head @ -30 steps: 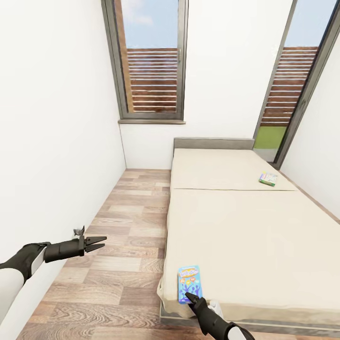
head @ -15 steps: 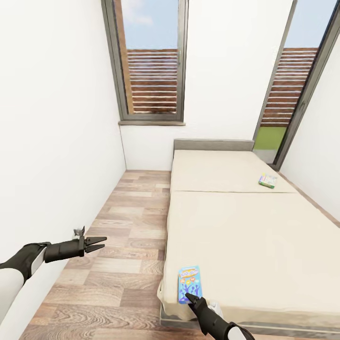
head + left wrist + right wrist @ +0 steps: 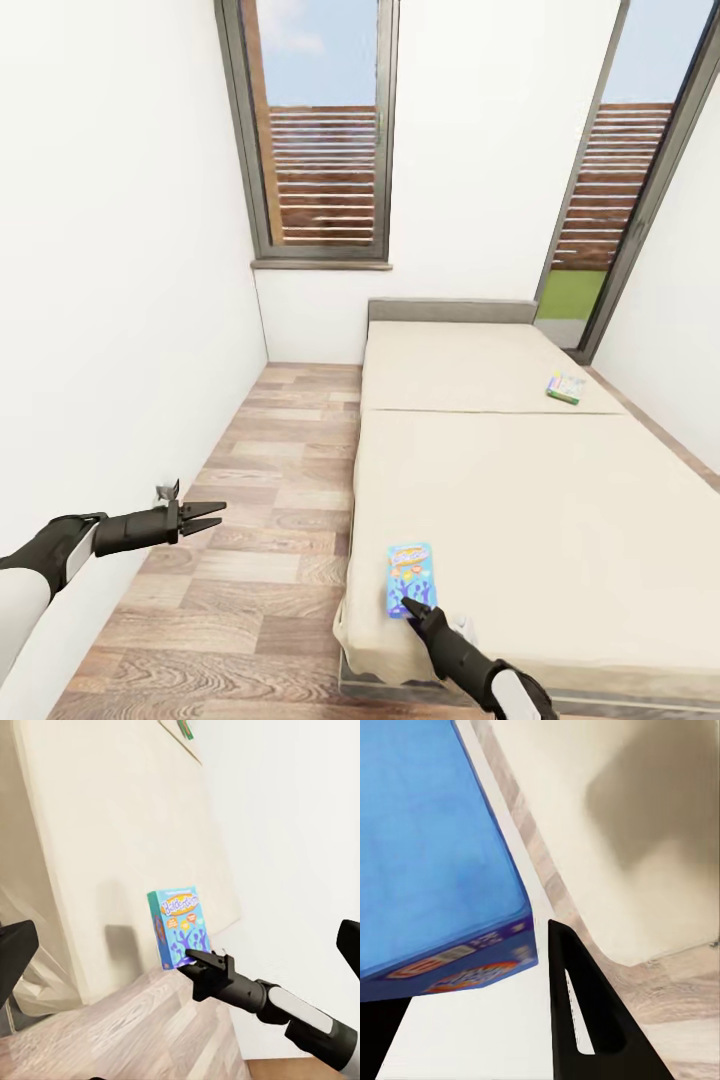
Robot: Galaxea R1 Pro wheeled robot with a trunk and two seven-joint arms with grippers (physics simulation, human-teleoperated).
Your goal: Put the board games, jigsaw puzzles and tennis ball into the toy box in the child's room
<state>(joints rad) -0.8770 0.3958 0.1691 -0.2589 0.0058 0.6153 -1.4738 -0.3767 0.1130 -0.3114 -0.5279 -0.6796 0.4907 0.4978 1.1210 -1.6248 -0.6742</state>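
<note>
Right gripper (image 3: pixel 408 606) sits at the near end of the blue board game (image 3: pixel 410 577), which is held up in the air above the foot corner of the bed (image 3: pixel 560 520). In the right wrist view the blue box is close against one black finger (image 3: pixel 577 1012), held between the jaws. The left wrist view shows the gripper tip meeting the box's lower edge, box lifted up off the mattress.

Left gripper (image 3: pixel 205 516) hangs over the wood floor (image 3: pixel 250 560) beside the bed, fingers parted, nothing in them.

Second board game (image 3: pixel 565 387), the pale green one, lies flat on the far mattress pad, close to the bed's far side edge, well apart from the blue one.

Progress, as I read it: early. Both bed games are not yet boxed. Toy box and its surface aren't in front of the robot here, so the status of the other toys is unknown.
</note>
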